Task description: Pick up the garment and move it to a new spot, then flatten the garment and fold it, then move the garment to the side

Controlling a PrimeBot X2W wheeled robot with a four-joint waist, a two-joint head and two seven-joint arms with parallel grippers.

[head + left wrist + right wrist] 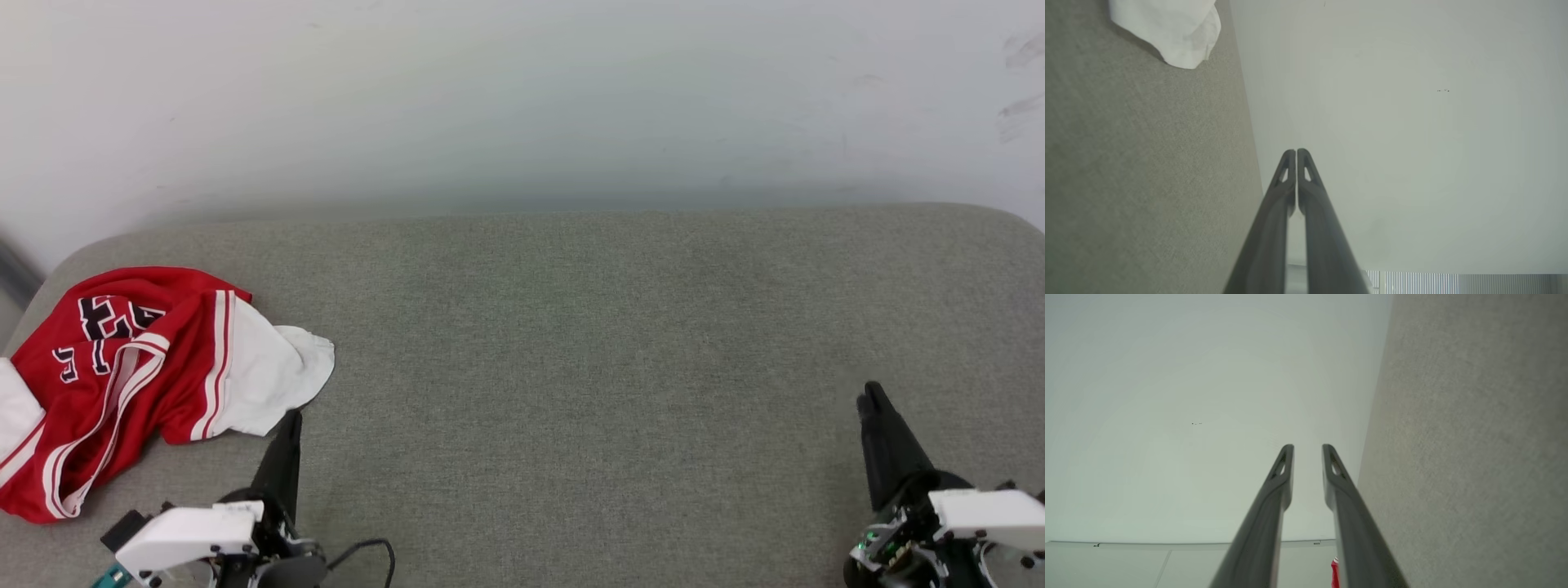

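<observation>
Beside left claw [291, 418], crumpled garment [155, 367]

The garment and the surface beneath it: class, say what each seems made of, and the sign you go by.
The garment: likely soft, matte knit cloth; it lies crumpled in loose folds. The surface: seemingly grey-green woven upholstery, matte, with a fine flecked weave; its rounded corners hint at padding.

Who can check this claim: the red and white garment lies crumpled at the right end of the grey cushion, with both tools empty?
Wrong end. The head view shows the garment crumpled at the left end of the grey cushion, near the left tool; it and the right tool are both empty.
</observation>
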